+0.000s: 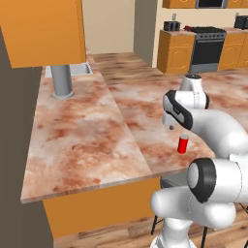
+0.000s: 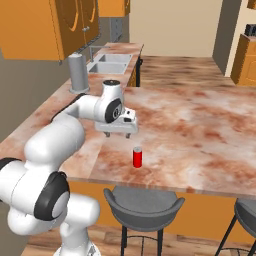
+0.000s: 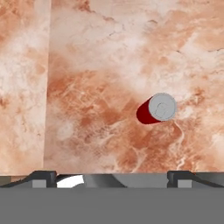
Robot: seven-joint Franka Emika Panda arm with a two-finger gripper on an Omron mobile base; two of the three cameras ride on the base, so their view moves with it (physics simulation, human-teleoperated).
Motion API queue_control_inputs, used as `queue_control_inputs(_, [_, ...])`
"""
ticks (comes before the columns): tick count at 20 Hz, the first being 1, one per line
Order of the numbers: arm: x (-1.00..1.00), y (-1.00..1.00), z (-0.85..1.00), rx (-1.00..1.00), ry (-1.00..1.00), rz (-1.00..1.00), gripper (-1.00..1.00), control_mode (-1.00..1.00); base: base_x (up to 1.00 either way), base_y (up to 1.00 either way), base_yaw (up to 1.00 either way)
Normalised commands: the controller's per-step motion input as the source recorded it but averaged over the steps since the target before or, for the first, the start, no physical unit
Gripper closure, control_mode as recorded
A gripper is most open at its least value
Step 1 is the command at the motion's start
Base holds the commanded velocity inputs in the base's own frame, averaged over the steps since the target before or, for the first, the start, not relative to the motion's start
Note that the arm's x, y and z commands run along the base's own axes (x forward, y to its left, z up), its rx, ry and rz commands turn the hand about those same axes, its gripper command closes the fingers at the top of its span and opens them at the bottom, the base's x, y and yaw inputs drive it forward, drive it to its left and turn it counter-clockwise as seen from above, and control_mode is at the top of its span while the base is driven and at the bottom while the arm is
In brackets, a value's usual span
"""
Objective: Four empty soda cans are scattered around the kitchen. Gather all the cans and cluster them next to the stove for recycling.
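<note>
No lettering, brand, number or sign can be read anywhere — the red soda can (image 2: 137, 157) standing on the marble worktop (image 2: 200, 125) has a plain red side and a plain silver top with no print on it, and the far stove (image 1: 207, 47) is too small to tell any marks on its front.
</note>
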Motion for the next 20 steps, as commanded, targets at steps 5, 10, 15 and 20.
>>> queue_control_inputs(5, [0.04, -0.25, -0.14, 0.00, -0.07, 0.00, -1.00, -1.00, 0.00, 0.00, 0.00])
queue_control_inputs(10, [0.09, -0.26, -0.12, 0.00, -0.06, 0.00, -1.00, -1.00, 0.00, 0.00, 0.00])
queue_control_inputs(15, [0.20, -0.19, -0.09, 0.00, -0.04, 0.00, -1.00, -1.00, 0.00, 0.00, 0.00])
queue_control_inputs(20, [0.23, -0.14, -0.05, 0.00, -0.02, 0.00, -1.00, -1.00, 0.00, 0.00, 0.00])
